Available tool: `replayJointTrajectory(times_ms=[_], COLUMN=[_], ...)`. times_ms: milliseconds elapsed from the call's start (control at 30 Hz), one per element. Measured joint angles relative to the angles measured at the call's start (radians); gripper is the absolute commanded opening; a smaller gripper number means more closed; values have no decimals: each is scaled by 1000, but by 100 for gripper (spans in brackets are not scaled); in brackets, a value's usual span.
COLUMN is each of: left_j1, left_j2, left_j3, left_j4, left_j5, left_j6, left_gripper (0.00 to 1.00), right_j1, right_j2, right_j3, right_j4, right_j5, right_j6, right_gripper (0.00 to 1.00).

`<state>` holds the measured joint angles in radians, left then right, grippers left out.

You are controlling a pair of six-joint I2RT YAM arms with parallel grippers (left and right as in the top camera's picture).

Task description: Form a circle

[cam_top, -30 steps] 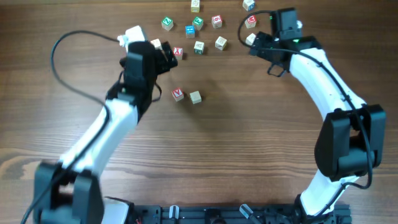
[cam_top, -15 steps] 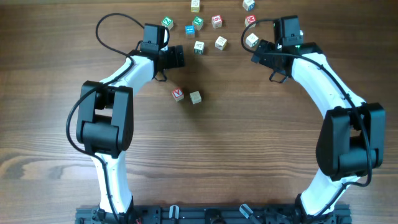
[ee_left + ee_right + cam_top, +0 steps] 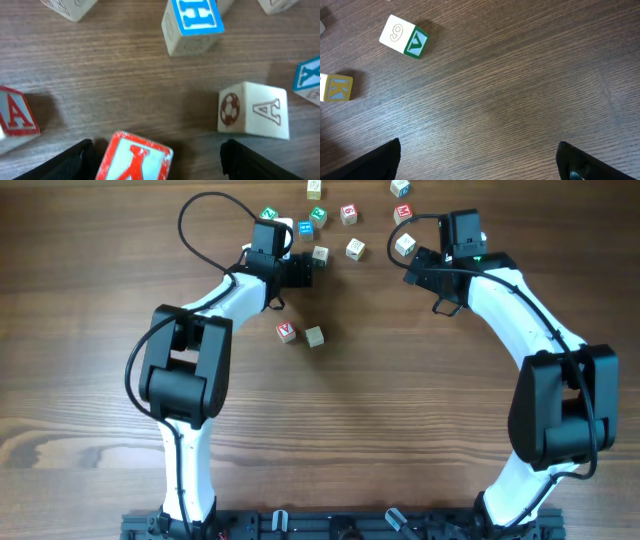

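**Left gripper straddles a red-letter cube, not yet gripping**

Left gripper (image 3: 157, 152) reaches to the far side of the wooden table (image 3: 400, 430), at the edge of a loose scatter of letter cubes (image 3: 347, 215). Its fingers stand apart, one on each side of a red-letter cube (image 3: 134, 159). The wrist camera cuts that cube off at the bottom edge. The nearer finger seems just beside it, though whether it touches cannot be told. A blue H cube (image 3: 192, 25) sits well ahead of the fingers.

The circle (image 3: 300, 334) is only begun: a red-printed cube (image 3: 287, 331) and a pale cube (image 3: 314, 336) sit just beside each other, nearer the robot than the scatter. The right gripper (image 3: 477, 150) hovers wide apart over bare wood on the far right, holding nothing.

The step in hand looks like picking a third cube for the group. Next, the fingers would need to pinch the red-letter cube squarely, lift it away from its neighbours, and set it close against the pair without knocking them.
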<state>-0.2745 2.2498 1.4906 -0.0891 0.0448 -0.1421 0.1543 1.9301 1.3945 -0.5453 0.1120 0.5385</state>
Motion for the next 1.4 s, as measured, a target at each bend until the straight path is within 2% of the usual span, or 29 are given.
replayJointTrajectory(times_ms=[100, 400, 467, 500, 800, 900, 967, 1067, 1100, 1267, 1333, 1400], left_j1=[1, 2, 2, 2, 2, 0, -11, -52, -93, -194, -203, -202], left_j2=[8, 8, -32, -68, -496, -593, -620, -651, -662, -661, -659, -659], left_j3=[2, 12, 10, 10, -10, -10, -25, -128, -239, -547, -635, -663], left_j4=[14, -25, -154, -271, -919, -1087, -1120, -1034, -913, -509, -391, -352], left_j5=[-18, -60, -62, -62, -41, 9, 34, 58, 67, 85, 88, 83], left_j6=[1, 10, 8, 8, 3, 2, -9, -37, -59, -134, -166, -184], left_gripper=[46, 13, 9, 4, 4, 4, 4, 4, 4, 8, 8, 11], right_j1=[0, 0, 0, 0, 0, 0, 0, 2, 5, 48, 85, 116], right_j2=[0, 0, 0, 0, 0, 0, 0, 0, 0, 0, 0, 0], right_j3=[0, 0, 0, 0, 0, -1, -1, -1, -1, -1, -1, -1], right_j4=[0, 0, 1, 0, -60, -108, -133, -153, -158, -166, -161, -153], right_j5=[0, 0, 0, 0, -72, -98, -121, -157, -171, -186, -190, -185], right_j6=[0, 0, 0, 0, 0, 0, 0, 0, 0, 0, -1, -3], right_gripper=[99, 99, 100, 99, 99, 99, 99, 99, 100, 100, 99, 99])
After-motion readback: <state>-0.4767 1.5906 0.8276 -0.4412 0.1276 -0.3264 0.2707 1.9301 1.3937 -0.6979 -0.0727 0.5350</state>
